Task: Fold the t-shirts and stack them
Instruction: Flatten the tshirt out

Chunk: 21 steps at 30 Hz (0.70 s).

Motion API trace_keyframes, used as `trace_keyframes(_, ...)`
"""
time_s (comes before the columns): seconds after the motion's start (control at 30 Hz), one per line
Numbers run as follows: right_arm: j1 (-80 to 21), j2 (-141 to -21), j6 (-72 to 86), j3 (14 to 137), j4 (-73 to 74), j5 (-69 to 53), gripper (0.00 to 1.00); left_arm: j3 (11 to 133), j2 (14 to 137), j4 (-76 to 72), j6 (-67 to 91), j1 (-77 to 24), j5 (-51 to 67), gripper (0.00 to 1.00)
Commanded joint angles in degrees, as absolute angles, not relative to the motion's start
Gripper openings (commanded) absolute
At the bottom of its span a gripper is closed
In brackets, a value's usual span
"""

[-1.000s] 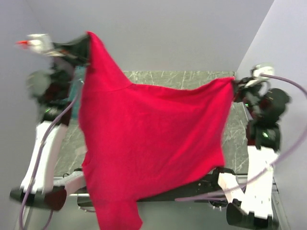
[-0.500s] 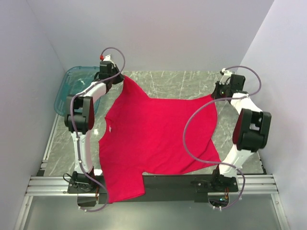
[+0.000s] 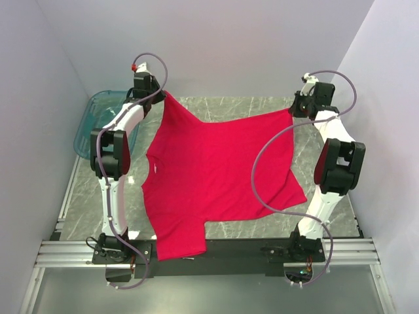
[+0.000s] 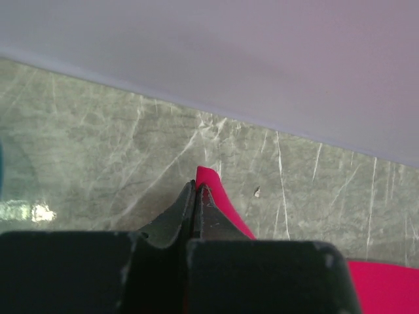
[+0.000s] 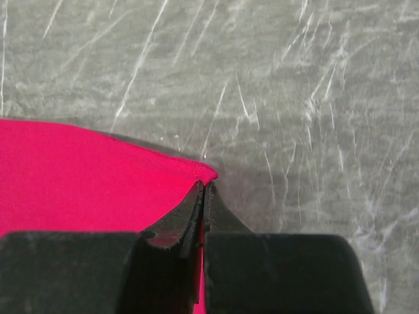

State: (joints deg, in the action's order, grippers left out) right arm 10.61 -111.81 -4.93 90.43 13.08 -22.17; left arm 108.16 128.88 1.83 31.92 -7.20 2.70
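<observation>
red t-shirt (image 3: 216,176): lies spread on the marble table (image 3: 82,196), one sleeve reaches over the near edge | left gripper (image 4: 195,191): fingers pressed together on a far corner of the cloth | right gripper (image 5: 203,188): clamped on the other far corner | teal tub (image 3: 98,114): far-left corner of table

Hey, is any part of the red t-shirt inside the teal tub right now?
No, the red t-shirt is spread over the table, apart from the teal tub at the far left.
</observation>
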Motion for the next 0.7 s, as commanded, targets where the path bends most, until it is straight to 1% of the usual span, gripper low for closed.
trace_keyframes(0.0, 10.2, -114.1, -3.7, 95.1, 14.0, -22.2, 0.00, 114.7, 128.2, 2.2, 29.9, -6.5, 3.9, 0.00)
trace_keyframes(0.1, 10.2, -114.8, -3.3, 95.8, 14.1, -22.2, 0.00, 114.9, 128.4, 1.8, 29.5, -6.5, 5.0, 0.01)
trace_keyframes(0.2, 10.2, -114.4, -3.3, 95.8, 14.8, -23.5, 0.00, 112.4, 127.0, 0.4, 30.0, -6.3, 7.4, 0.01)
trace_keyframes(0.27, 10.4, -112.1, -4.0, 94.1, 15.7, -28.2, 0.00, 108.7, 123.3, -2.0, 30.1, -6.2, 11.0, 0.01)
trace_keyframes(0.3, 10.3, -106.7, -5.6, 92.0, 15.4, -30.2, 0.00, 106.5, 121.0, -5.2, 30.1, -6.2, 14.2, 0.01)
trace_keyframes(0.33, 10.3, -102.8, -6.3, 85.8, 14.5, -31.5, 0.00, 103.6, 118.1, -7.1, 30.1, -6.2, 15.5, 0.01)
trace_keyframes(0.37, 10.3, -98.4, -7.1, 82.6, 12.7, -34.0, 0.00, 96.8, 110.8, -9.6, 30.1, -6.3, 16.3, 0.01)
trace_keyframes(0.4, 10.3, -89.2, -8.1, 79.6, 12.7, -34.9, 0.00, 93.4, 106.7, -11.3, 30.1, -6.3, 16.8, 0.00)
trace_keyframes(0.43, 10.3, -84.2, -10.3, 74.8, 12.9, -35.3, 0.00, 90.0, 102.3, -14.2, 30.1, -6.3, 16.1, 0.01)
trace_keyframes(0.47, 10.3, -79.4, -11.2, 72.6, 14.5, -35.9, 0.00, 84.3, 93.3, -15.0, 29.9, -6.3, 15.7, 0.01)
trace_keyframes(0.5, 10.3, -70.2, -12.9, 70.8, 15.5, -36.0, 0.00, 81.7, 88.8, -15.6, 29.9, -6.3, 14.8, 0.01)
trace_keyframes(0.53, 10.4, -65.4, -13.4, 68.9, 16.3, -35.9, 0.00, 79.3, 84.3, -16.2, 29.8, -6.3, 13.3, 0.01)
trace_keyframes(0.57, 10.3, -61.0, -13.7, 68.5, 18.0, -35.3, 0.00, 76.2, 75.9, -16.5, 29.4, -6.3, 12.6, 0.01)
trace_keyframes(0.6, 10.3, -53.5, -14.1, 68.9, 18.8, -33.6, 0.00, 75.3, 71.9, -16.3, 29.3, -6.6, 11.8, 0.01)
trace_keyframes(0.63, 10.3, -50.5, -14.4, 72.0, 19.9, -33.3, 0.00, 74.8, 68.2, -16.1, 28.8, -6.8, 11.1, 0.01)
trace_keyframes(0.67, 10.3, -48.4, -14.7, 75.6, 24.8, -32.9, 0.00, 75.8, 62.2, -14.3, 28.8, -6.8, 9.7, 0.01)
